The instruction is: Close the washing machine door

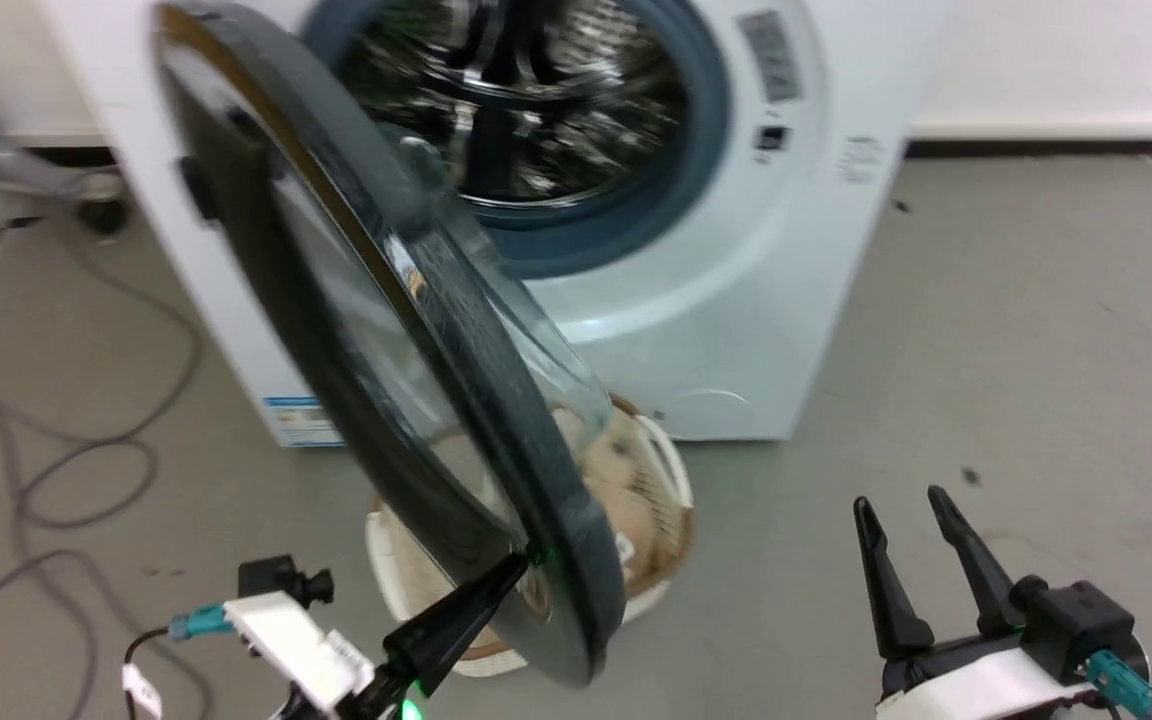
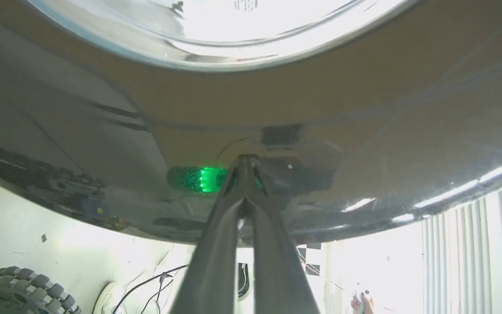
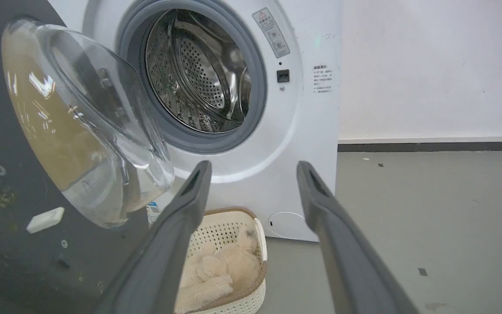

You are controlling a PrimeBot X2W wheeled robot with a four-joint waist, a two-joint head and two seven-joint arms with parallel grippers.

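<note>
Fingers pinched together, the left end effector (image 1: 516,568) touches the glossy rim of the washing machine door (image 1: 476,380), swung half open from the washing machine (image 1: 716,320). The right end effector (image 1: 898,500) hangs open above the floor (image 1: 1036,350).

Cream perforated basket (image 3: 239,301) holding beige plush (image 3: 219,271); grey cables (image 1: 20,505) looped on floor (image 1: 1036,350)
</note>
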